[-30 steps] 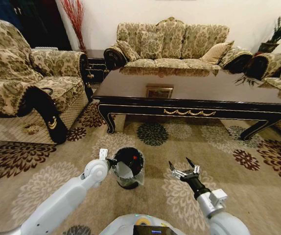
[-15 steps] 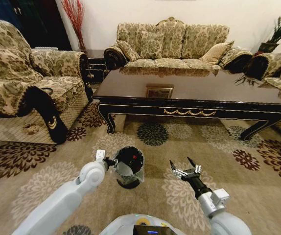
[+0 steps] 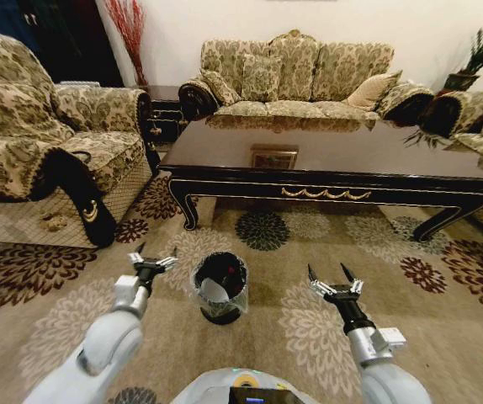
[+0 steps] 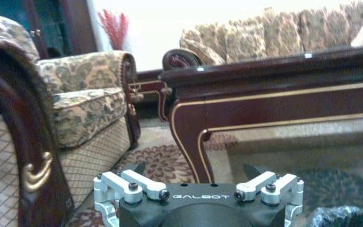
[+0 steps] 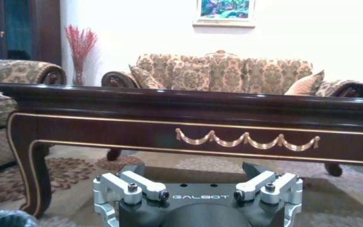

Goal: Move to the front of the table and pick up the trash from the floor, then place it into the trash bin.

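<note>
Trash bin [image 3: 221, 287]: a small round black bin with a clear liner bag, standing on the medallion carpet [image 3: 48, 311] in front of the long dark coffee table [image 3: 334, 164], between the two arms. Inside the bin lie a pale, folded-looking piece and a small red spot; what these items are cannot be made out, and the bin's depth hides anything beneath them.

Left gripper [image 3: 152, 261]: just to the left of the bin, apart from its rim, fingers spread and empty. The left wrist view confirms the spread fingers [image 4: 133, 182], with the liner's edge at that picture's corner.

Right gripper [image 3: 335, 279]: to the right of the bin, a little farther off than the left, fingers likewise spread and holding nothing. The right wrist view faces the table's gold-swagged apron [image 5: 246, 138].

Progress, as a judgement: the robot already stands before the table, and with both grippers empty beside a bin that holds something, the deposit appears made. No bottle, paper or small round object is visible on the carpet around the bin, so little or nothing seems left.

Limits: the carpet directly beneath the robot's body and the strip behind the bin are cut off or hidden; the busy pattern could mask small litter. Shadow under the table dims the carpet there.
</note>
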Tool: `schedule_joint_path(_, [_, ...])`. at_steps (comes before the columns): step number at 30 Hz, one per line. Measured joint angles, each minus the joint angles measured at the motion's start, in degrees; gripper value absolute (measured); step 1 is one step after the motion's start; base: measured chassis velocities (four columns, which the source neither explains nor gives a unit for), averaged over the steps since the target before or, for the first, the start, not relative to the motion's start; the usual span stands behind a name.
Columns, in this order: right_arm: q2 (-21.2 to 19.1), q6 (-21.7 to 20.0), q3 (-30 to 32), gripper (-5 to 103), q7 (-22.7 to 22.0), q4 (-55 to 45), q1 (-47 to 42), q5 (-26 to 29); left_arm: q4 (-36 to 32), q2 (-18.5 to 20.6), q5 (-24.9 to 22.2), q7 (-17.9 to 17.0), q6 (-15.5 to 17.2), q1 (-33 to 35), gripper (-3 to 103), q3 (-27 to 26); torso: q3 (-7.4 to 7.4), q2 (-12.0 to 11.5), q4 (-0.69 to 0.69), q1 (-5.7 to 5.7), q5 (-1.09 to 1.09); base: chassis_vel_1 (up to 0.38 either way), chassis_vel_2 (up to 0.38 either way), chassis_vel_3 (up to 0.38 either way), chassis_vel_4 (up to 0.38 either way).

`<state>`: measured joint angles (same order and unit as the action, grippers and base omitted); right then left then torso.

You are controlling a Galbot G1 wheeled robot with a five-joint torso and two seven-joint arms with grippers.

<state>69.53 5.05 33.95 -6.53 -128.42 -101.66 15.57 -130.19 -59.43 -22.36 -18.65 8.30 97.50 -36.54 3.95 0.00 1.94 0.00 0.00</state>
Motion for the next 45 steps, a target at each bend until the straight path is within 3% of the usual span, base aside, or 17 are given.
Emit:
schedule_joint_path(2, [1.11,2.16,-0.02,100,0.13,2.09,0.27,-1.56,-1.12,-2.47,0.36,2.70,-4.01,4.10,100,-1.78,0.00,0.00,0.00,0.00,-0.01,0.000,0.000,0.000,0.000])
schedule_joint_path(4, [1.53,3.28,0.15,100,0.55,3.14,0.31,-2.24,-1.45,-3.01,0.37,3.88,-5.66,5.51,100,-2.22,0.00,0.00,0.00,0.00,0.00,0.000,0.000,0.000,0.000])
schedule_joint_path(6, [2.80,5.49,0.97,100,1.60,5.27,0.02,-2.72,-1.81,-3.72,0.89,7.31,-10.31,8.63,100,-2.54,0.00,0.00,-0.02,0.00,0.01,0.000,0.000,0.000,0.000])
schedule_joint_path(17, [5.23,8.37,3.42,100,4.20,5.36,-1.92,-2.76,-2.87,-5.76,3.33,10.98,-16.12,14.56,100,-0.64,0.00,0.00,-0.01,0.00,0.01,0.000,0.000,0.000,0.000])
schedule_joint_path(23, [4.83,8.09,3.54,100,4.43,5.32,-1.15,-2.17,-2.48,-4.42,3.02,11.00,-17.55,15.21,100,-1.38,0.01,-0.01,-0.02,0.00,0.01,0.000,0.000,0.000,0.000])
schedule_joint_path(45, [4.70,7.38,3.19,100,5.20,4.86,-1.08,-0.99,-2.18,-4.09,2.43,10.69,-17.16,14.67,100,-1.36,0.01,-0.01,-0.01,0.00,0.00,0.000,0.000,0.000,0.000])
